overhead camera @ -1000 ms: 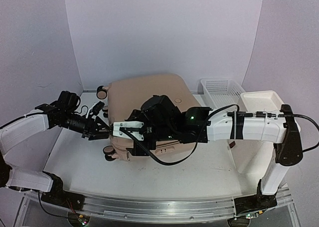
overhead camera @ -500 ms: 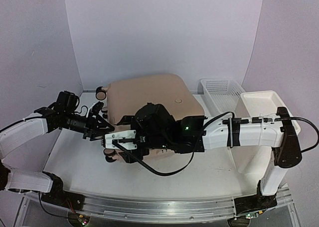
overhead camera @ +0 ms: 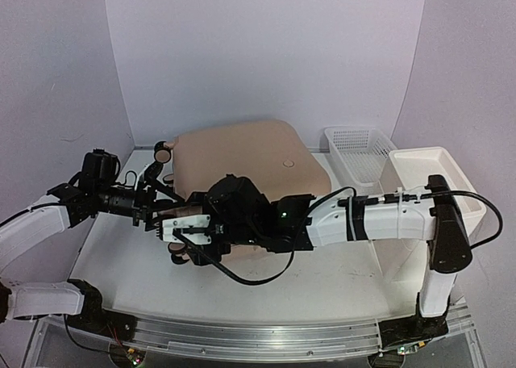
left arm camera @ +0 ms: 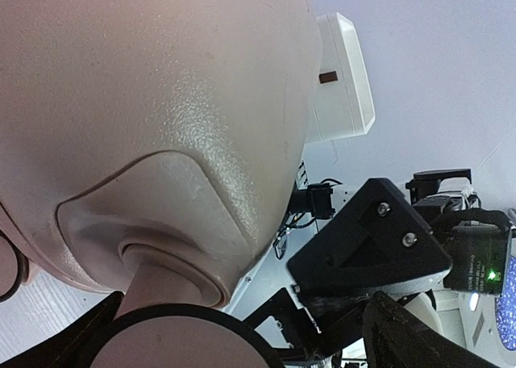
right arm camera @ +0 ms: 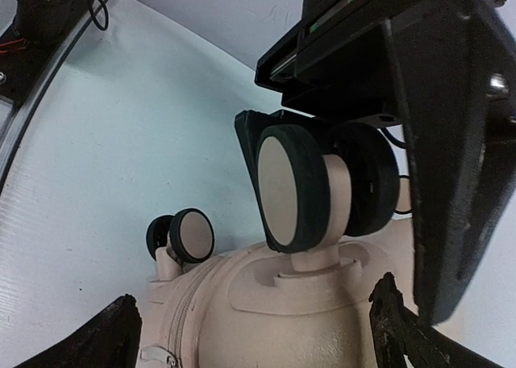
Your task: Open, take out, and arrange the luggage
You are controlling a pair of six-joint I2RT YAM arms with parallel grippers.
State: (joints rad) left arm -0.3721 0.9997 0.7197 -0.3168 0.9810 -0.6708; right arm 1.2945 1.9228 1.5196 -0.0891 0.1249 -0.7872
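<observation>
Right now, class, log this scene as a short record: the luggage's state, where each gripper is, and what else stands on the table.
luggage: pale pink, lying flat on the table, closed, wheels toward the left arm
left gripper: open, fingers either side of a wheel
right gripper: open, over the near wheel-end corner, holding nothing
others: white mesh basket and white plastic cabinet, to the right
task stage: not yet opened
</observation>
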